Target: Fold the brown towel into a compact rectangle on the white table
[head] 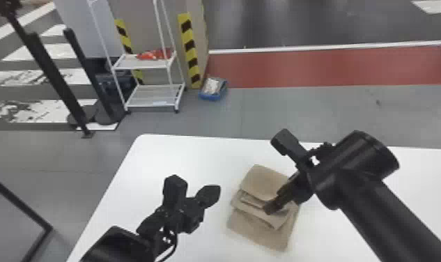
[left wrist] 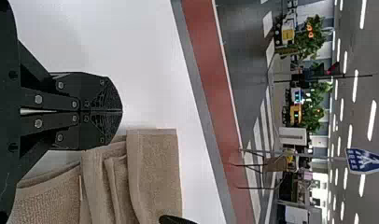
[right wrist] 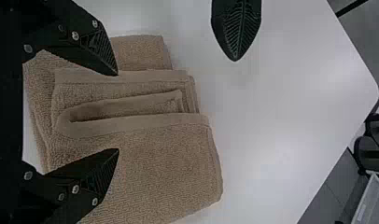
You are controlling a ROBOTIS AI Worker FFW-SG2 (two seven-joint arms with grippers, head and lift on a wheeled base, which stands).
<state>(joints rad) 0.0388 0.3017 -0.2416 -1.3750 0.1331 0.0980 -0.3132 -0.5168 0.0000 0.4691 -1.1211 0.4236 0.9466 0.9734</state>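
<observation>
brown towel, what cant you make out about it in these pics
- Right wrist view: the right gripper covers parts of the towel, and the bottom edge cuts it off.
- Head view: the right gripper hides some of its right side.
- Left wrist view: the left gripper covers some of it; the bottom edge crops more.
- All views: the underside and full layer count, hidden by the upper folds.
</observation>
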